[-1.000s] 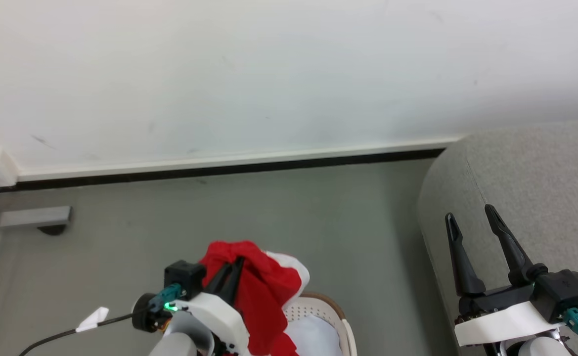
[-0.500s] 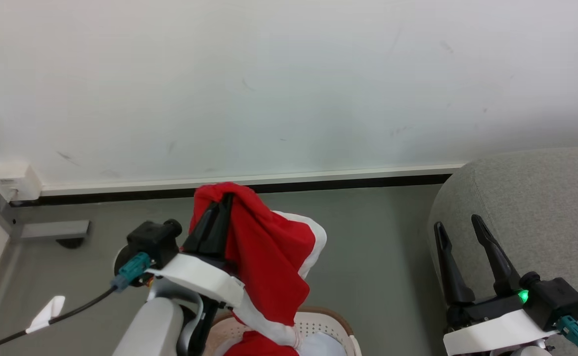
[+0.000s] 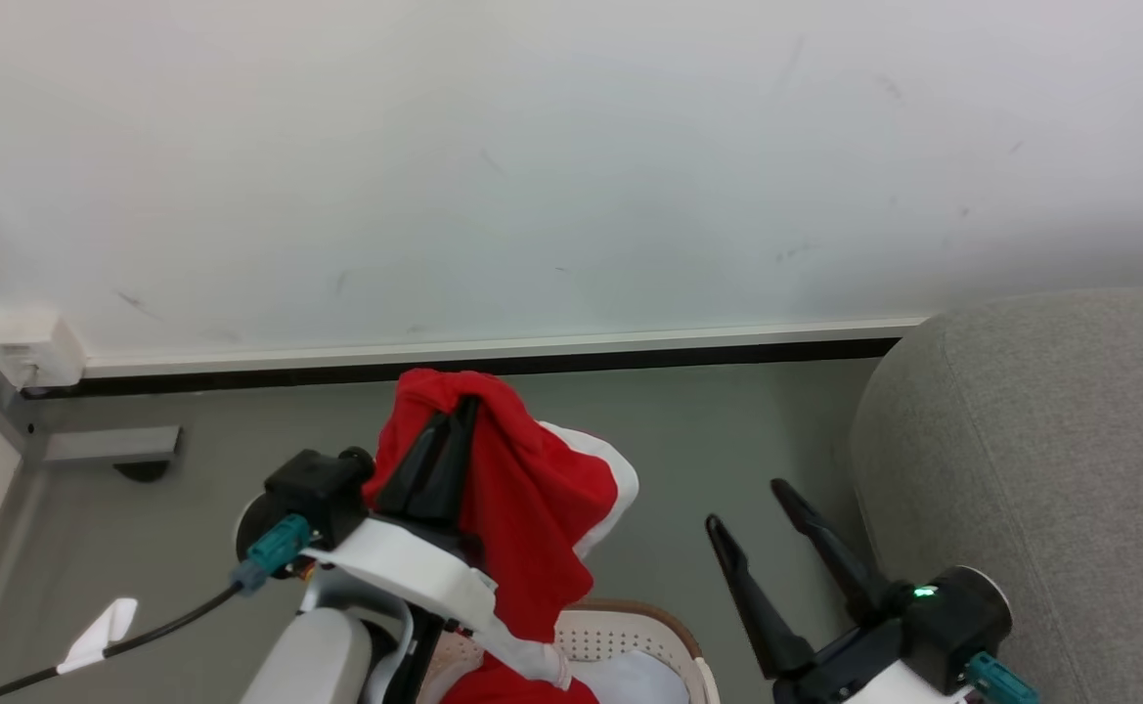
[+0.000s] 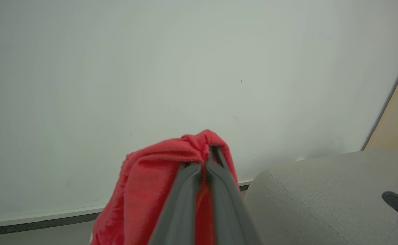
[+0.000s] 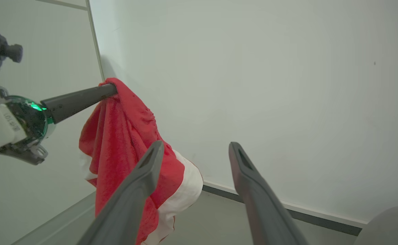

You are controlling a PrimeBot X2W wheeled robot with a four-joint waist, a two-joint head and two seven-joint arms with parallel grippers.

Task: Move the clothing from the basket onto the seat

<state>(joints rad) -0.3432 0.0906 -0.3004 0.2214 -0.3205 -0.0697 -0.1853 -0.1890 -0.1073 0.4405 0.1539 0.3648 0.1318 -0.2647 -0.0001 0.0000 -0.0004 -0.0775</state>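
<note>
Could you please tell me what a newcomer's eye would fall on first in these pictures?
The red clothing stands out first, pinched in the shut left tool and hanging over the basket at the bottom middle of the head view. Next comes the big grey seat at the right, with the open, empty right tool just left of it.

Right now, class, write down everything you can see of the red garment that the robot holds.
The red garment is soft, towel-like fabric with white panels along its lower edges. It hangs bunched and folded from the shut left gripper, which pinches its top fold. It droops above the basket, and its lower end seems to reach the basket's rim. It hangs apart from the seat.
</note>
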